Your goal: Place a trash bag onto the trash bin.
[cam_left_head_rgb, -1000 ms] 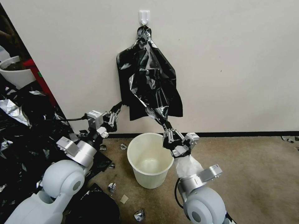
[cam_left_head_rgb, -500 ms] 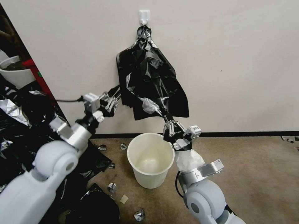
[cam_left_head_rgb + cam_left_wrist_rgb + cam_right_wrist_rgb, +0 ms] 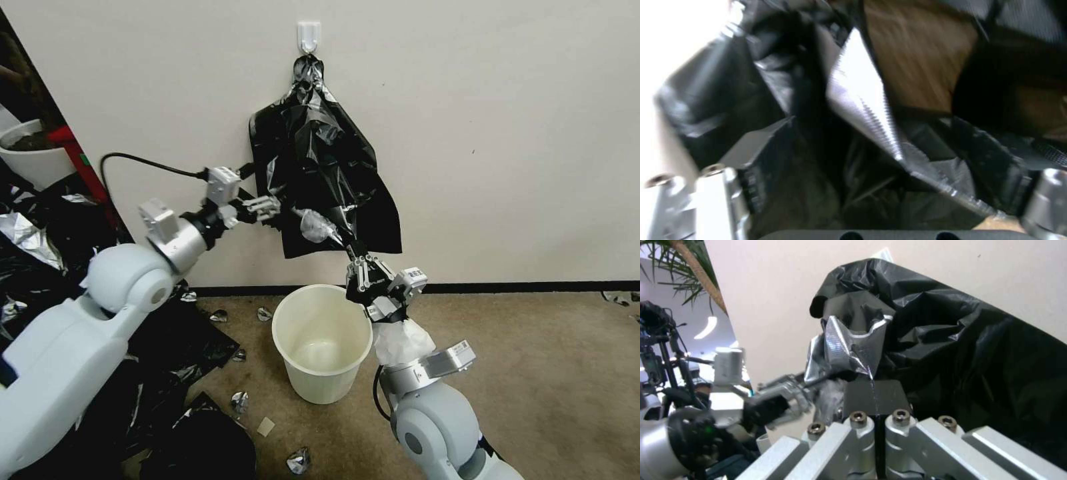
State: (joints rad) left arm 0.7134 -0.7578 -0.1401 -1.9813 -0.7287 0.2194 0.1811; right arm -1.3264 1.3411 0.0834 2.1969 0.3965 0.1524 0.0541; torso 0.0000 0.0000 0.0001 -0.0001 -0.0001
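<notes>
Trash bag (image 3: 320,167) hangs from wall hook (image 3: 309,35), above and behind trash bin (image 3: 322,340) on floor. Right gripper (image 3: 358,263), jaws clenched on bag's lower corner, sits just above bin rim. Left gripper (image 3: 270,205), jaws spread, is at bag's left edge w/ plastic between them.

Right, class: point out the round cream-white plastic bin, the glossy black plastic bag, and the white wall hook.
Round cream-white plastic bin (image 3: 313,380), head view, front outer wall.
Glossy black plastic bag (image 3: 320,180), head view, crumpled middle.
White wall hook (image 3: 309,35), head view, its plate.
</notes>
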